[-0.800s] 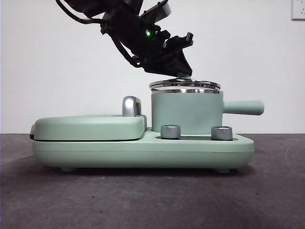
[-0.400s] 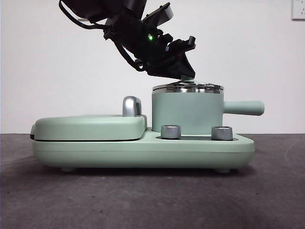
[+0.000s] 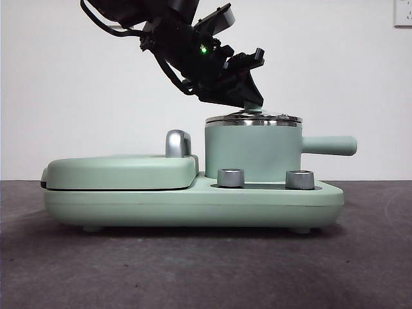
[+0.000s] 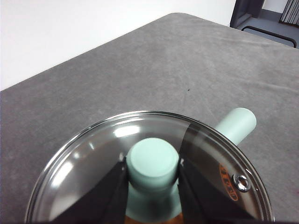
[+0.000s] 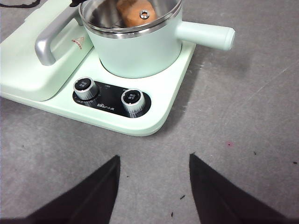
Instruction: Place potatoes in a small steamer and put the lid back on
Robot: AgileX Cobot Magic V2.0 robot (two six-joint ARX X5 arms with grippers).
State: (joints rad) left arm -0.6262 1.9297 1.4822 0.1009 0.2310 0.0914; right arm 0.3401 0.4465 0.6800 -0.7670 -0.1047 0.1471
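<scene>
Left gripper [image 4: 153, 186] pinches the lid's knob [image 4: 153, 163] between its jaws, and you can see the lid [image 3: 253, 118] sitting level on the steamer [image 3: 252, 151], rim on rim, with the potato [image 5: 135, 13] inside under the glass. Your right gripper [image 5: 154, 186] hangs spread over bare table [image 5: 243, 154] in front of the base [image 5: 154, 116], well apart from the steamer's handle [image 5: 205, 35].

above the steamer [image 3: 252, 151] the arm [image 3: 187, 45] is black and angular, with looped black cables, a small green light and a grey-edged block near its top. the left gripper [image 4: 153, 186] has two flat black jaws; the right gripper [image 5: 154, 196] shows two matt black wedges.
</scene>
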